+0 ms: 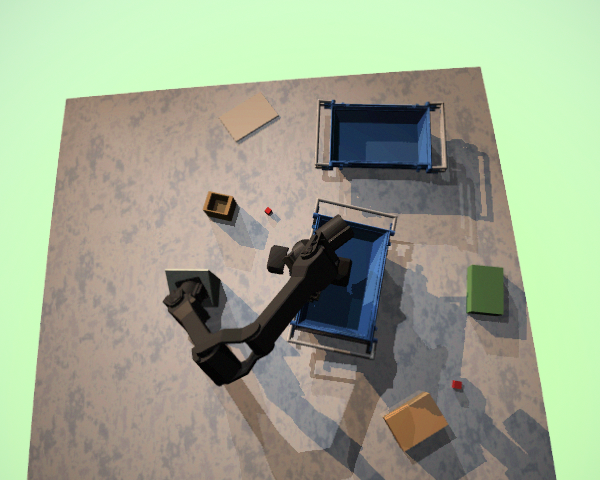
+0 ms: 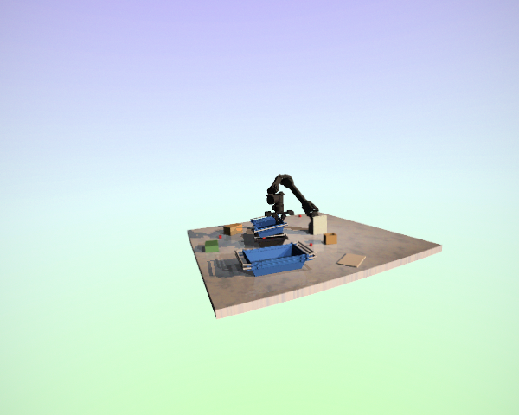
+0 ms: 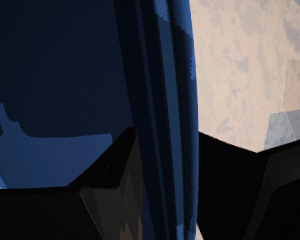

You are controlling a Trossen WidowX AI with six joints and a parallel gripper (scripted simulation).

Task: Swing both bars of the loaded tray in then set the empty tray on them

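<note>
My gripper (image 1: 316,295) (image 3: 150,132) is shut on a long side wall of the empty blue tray (image 1: 377,289) (image 2: 269,230) (image 3: 171,85). The tray hangs slightly tilted, its wire bars (image 1: 356,207) (image 1: 331,348) out past both ends. Just below it in the exterior view is a dark, shaded tray (image 2: 271,242), apparently the loaded one. Pale bar lines show at its top, with a red speck by its rim. The top view hides it under the held tray. Its load is hidden, and I cannot tell whether the two trays touch.
Another blue tray (image 1: 424,135) (image 2: 273,268) stands apart, bars out. Around are a green block (image 1: 485,289) (image 2: 211,245), an orange box (image 1: 415,421) (image 2: 233,229), a small open brown box (image 1: 218,205) (image 2: 329,238), a flat tan plate (image 1: 248,117) (image 2: 352,259) and red cubes (image 1: 268,210) (image 1: 456,384).
</note>
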